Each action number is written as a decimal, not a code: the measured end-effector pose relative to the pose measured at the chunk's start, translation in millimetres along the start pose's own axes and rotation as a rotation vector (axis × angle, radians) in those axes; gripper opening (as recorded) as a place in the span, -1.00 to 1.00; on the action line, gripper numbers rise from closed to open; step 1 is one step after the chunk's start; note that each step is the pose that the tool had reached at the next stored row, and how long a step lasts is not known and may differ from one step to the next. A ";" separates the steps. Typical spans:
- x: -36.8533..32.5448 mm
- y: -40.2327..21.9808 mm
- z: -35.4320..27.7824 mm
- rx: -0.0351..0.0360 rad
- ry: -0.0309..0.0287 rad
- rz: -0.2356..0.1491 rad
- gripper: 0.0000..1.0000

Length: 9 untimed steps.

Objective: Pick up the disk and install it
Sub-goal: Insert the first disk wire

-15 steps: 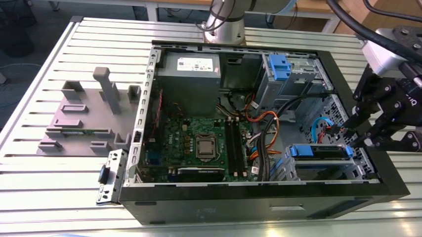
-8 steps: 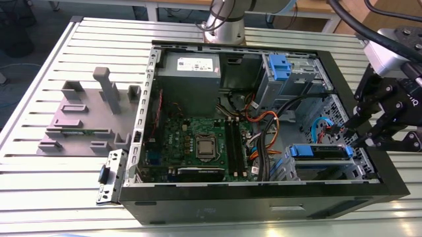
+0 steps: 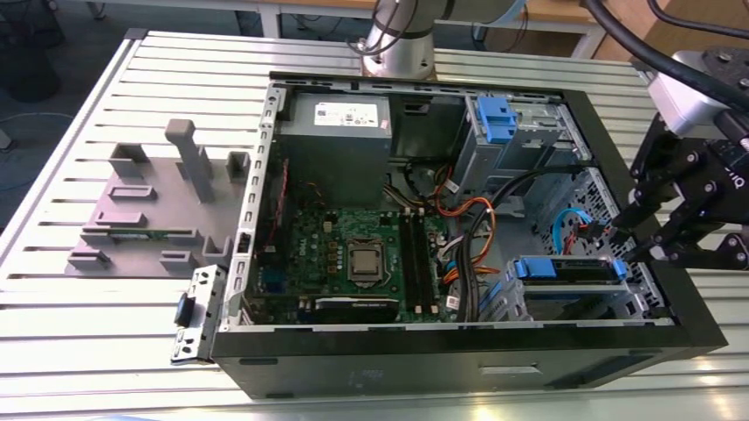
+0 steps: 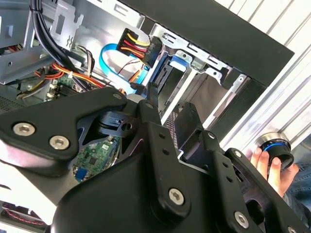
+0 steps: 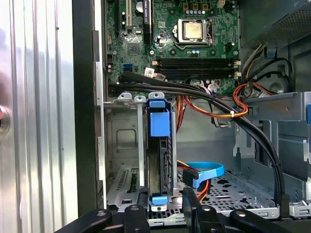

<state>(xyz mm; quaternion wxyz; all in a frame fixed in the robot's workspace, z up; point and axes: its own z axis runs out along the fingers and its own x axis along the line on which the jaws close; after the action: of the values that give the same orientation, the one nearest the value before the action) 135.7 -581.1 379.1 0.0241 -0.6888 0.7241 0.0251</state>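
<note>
Black linkage gripper [image 3: 655, 241] with silver screws, white wrist housing [image 3: 690, 92], black cables [image 3: 638, 39], grey arm base [image 3: 398, 44]

Blue bracket on disk [image 5: 159, 124]; green motherboard [image 3: 363, 254]; black case [image 3: 468, 355]; grey stand [image 3: 153, 206]; orange, red, yellow wires [image 5: 214, 109]; black gripper [image 3: 685, 219].

Black pincer [image 3: 655, 230] angled downward off the wrist, fingers [image 5: 142, 200] slightly parted, nothing between them

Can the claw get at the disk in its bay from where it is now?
Probably yes: the claw sits right at the disk, which stands on edge in its bay, and no cable crosses between them.
</note>
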 end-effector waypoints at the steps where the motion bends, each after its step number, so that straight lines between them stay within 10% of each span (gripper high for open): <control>1: 0.0 -0.2 0.0 0.0000 0.0000 0.000 -0.17; 9: -0.1 -1.8 0.1 0.0000 0.0001 0.000 -0.17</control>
<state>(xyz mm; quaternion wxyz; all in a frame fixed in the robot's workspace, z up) 137.5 -581.1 379.1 0.0241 -0.6888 0.7241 0.0251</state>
